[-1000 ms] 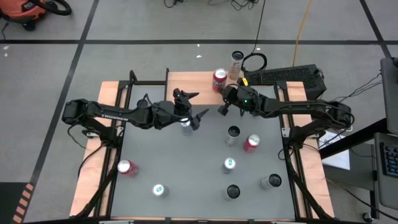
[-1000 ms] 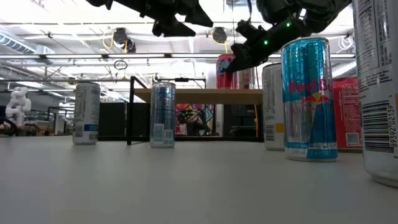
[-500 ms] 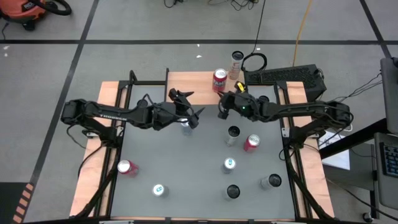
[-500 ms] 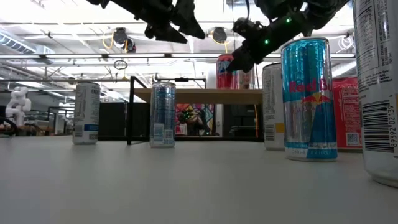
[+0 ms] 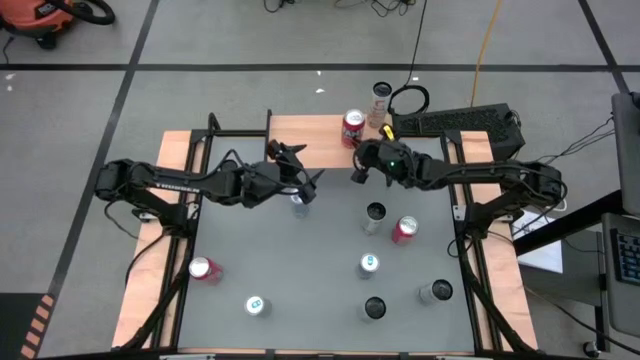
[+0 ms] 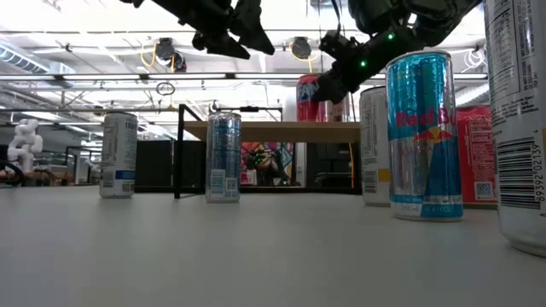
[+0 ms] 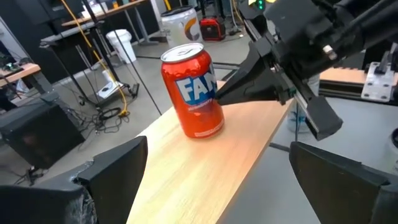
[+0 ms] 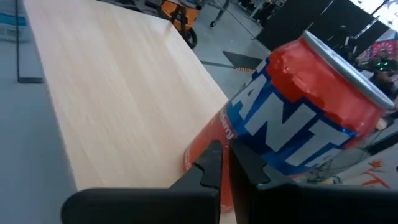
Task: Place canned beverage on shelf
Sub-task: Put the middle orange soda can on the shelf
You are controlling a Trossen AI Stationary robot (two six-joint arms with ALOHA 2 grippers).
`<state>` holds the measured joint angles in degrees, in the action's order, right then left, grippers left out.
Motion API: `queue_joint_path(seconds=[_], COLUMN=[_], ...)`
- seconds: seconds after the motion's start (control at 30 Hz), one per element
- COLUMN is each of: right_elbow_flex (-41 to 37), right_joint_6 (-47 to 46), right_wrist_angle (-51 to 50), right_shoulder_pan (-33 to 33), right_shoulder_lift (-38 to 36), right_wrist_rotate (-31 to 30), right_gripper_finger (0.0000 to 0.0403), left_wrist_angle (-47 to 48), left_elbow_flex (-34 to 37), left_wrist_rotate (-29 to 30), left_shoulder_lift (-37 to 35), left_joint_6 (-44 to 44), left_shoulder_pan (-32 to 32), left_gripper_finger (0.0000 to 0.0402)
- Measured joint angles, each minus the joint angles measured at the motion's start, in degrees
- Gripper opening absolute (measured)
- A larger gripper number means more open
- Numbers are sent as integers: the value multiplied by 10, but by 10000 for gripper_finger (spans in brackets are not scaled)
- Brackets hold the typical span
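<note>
A red can (image 7: 193, 90) stands upright on the shelf's (image 5: 305, 128) light wooden top, near its right end. My right gripper (image 8: 219, 167) is shut, with its fingertips at the can's side. My left gripper (image 7: 224, 186) hangs open in the air at the shelf's near edge, left of the can, holding nothing. It is above a silver-blue can (image 5: 298, 204) that stands on the grey table. In the low view, both grippers (image 6: 247, 34) (image 6: 326, 83) hang above the table, and the red can (image 6: 309, 98) shows on the shelf (image 6: 273, 130). My right gripper has its shut fingertips (image 7: 219, 98) against the red can's side wall (image 7: 210, 102), about halfway up, on the side facing the table's right. The fingers come nearly level, slanting from the table's near right. The can stands upright with its base on the shelf top.
Several more cans stand on the grey table: a red one (image 5: 404, 229), a dark-topped one (image 5: 374, 213), others nearer the front (image 5: 368, 264) (image 5: 256, 305) (image 5: 204, 268). Pale side boards with black rails (image 5: 150, 290) flank the table. A pale, dark-topped can stands on the shelf behind the red can, and a keyboard (image 5: 455, 122) lies beyond the shelf.
My left gripper has turned a little at the wrist and stays open. My right gripper has rolled slightly about its own line beside the red can and stays shut. The can stands where it did.
</note>
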<state>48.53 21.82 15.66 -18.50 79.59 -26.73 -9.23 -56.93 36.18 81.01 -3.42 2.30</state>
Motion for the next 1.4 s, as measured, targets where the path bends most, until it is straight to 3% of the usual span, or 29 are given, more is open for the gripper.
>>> queue_joint_path(seconds=[0.43,0.83,1.03,1.3,1.4], right_elbow_flex=[0,0,0,0,0], right_joint_6=[-1,1,7,-94,-103], right_wrist_angle=[34,6,-5,-30,-43], right_shoulder_pan=[-41,-13,-11,12,30], right_shoulder_lift=[0,-2,-3,-3,-7], right_wrist_rotate=[59,61,61,61,60], right_gripper_finger=[0,0,0,0,0], left_wrist_angle=[0,56,55,35,35], left_elbow_flex=[0,0,0,0,0], left_wrist_rotate=[1,20,62,64,17], left_shoulder_lift=[0,-5,-8,-15,-15], left_joint_6=[1,18,12,36,78], left_shoulder_pan=[4,-13,3,47,53], left_gripper_finger=[392,392,392,392,392])
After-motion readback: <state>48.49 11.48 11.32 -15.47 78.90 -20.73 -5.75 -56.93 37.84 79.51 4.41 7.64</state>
